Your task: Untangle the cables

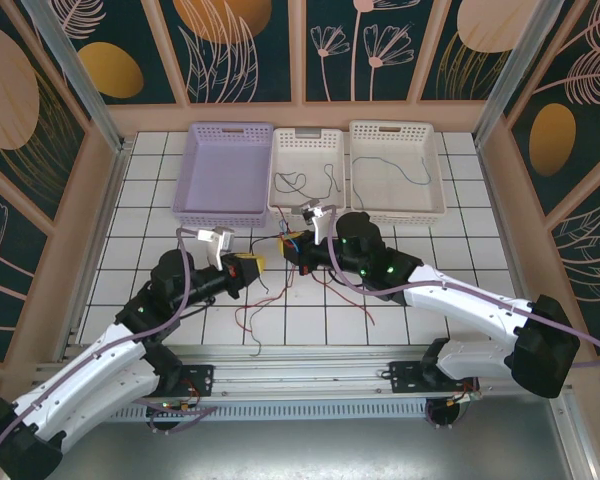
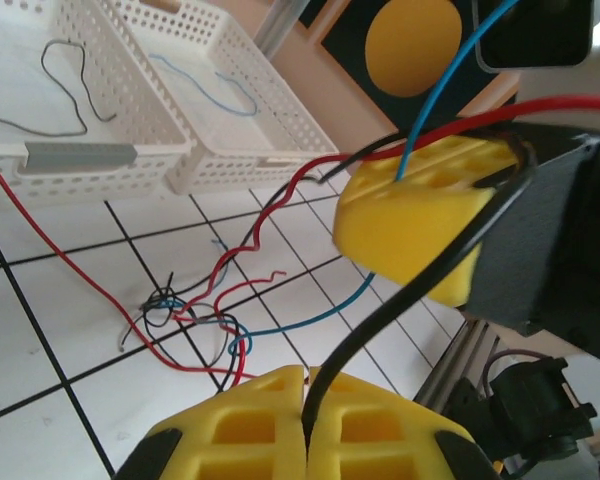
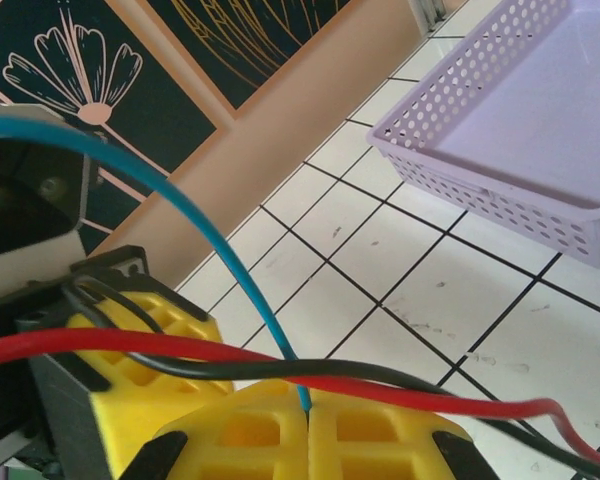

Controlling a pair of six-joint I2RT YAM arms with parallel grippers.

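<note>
**Two strands pinched, the knot left slack**

Nearest the arm bases, loose ends of the cables trail over the tiled counter; nothing holds them there, so they can follow whatever is pulled.

Just above them the left jaws are fully closed, yellow pads pressed together on the black cable, which rises out of the seam between them; close beside, the right jaws are shut as well, pads meeting on the blue cable, which arcs up from their seam. Each pair has a different colour. That looks a sensible hold, since drawing the arms apart would work black against blue rather than drag the whole bundle. The red cable lies across the right pads; whether anything grips it I cannot tell.

On the counter past the left pads, the strands run down to a loose knot of red, blue and black; it rests unweighted — probably so wires can slip through it as they are drawn.

Farthest off, three baskets stand in a row at the back; the middle white basket holds thin dark wires, the right white basket a lone blue wire. That reads as sorting by colour, so the lilac basket may be meant for red — a guess only; much of the untangling appears still to do.
</note>
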